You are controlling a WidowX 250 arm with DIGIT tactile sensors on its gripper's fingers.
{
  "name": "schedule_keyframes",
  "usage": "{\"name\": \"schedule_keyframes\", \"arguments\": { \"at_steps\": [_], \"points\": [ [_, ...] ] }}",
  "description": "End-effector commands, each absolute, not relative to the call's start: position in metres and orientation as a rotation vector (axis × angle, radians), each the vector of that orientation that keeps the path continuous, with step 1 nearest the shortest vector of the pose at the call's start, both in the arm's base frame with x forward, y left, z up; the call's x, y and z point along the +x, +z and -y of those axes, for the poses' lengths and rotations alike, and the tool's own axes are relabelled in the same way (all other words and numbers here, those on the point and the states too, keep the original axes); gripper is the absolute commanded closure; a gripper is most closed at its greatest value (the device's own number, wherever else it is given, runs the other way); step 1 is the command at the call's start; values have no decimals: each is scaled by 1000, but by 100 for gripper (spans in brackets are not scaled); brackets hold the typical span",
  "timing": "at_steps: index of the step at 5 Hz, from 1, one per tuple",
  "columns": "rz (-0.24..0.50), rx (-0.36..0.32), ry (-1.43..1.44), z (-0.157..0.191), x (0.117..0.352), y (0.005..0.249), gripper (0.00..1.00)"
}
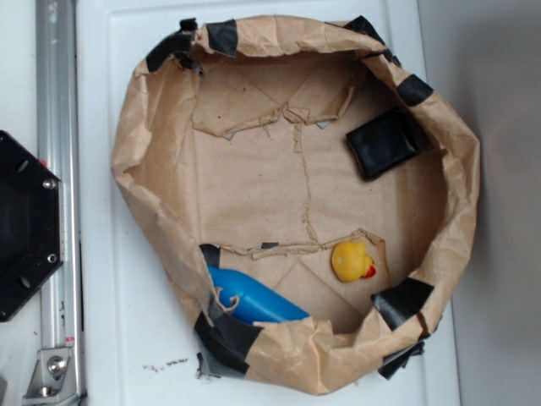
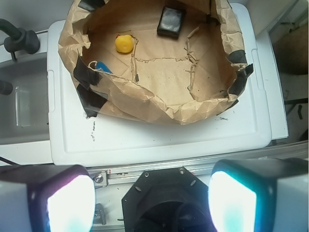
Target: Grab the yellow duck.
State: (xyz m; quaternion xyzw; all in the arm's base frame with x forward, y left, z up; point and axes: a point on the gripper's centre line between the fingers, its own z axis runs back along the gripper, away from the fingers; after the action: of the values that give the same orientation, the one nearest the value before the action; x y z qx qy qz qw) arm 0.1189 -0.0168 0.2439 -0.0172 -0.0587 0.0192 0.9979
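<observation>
With the tool point(image 2: 152, 198) open at the wrist view's bottom edge, it should descend straight over the yellow duck point(image 1: 352, 260) at lower right, avoiding the bag wall point(image 1: 144, 144) and blue bottle point(image 1: 254, 298).

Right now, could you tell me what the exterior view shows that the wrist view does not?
Only the exterior view shows the yellow duck's red-orange beak and most of the blue bottle. Only the wrist view shows the gripper, its fingers spread apart and glowing, far back from the paper bag, plus the grey trough alongside. Both show the duck, the black pouch and the white surface.
</observation>
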Motion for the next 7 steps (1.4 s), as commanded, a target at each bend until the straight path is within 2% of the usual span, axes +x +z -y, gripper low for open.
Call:
{"name": "schedule_keyframes", "arguments": {
  "at_steps": [1, 2, 3, 4, 6, 7],
  "points": [
    [118, -34, 38, 17, 119, 244, 0],
    [153, -140, 192, 19, 162, 239, 0],
    [139, -98, 299, 20, 194, 219, 0],
    [150, -61, 387, 23, 225, 184, 0],
    [182, -90, 491, 21, 262, 130, 0],
    [194, -108, 487, 22, 277, 121, 0]
  ]
}}
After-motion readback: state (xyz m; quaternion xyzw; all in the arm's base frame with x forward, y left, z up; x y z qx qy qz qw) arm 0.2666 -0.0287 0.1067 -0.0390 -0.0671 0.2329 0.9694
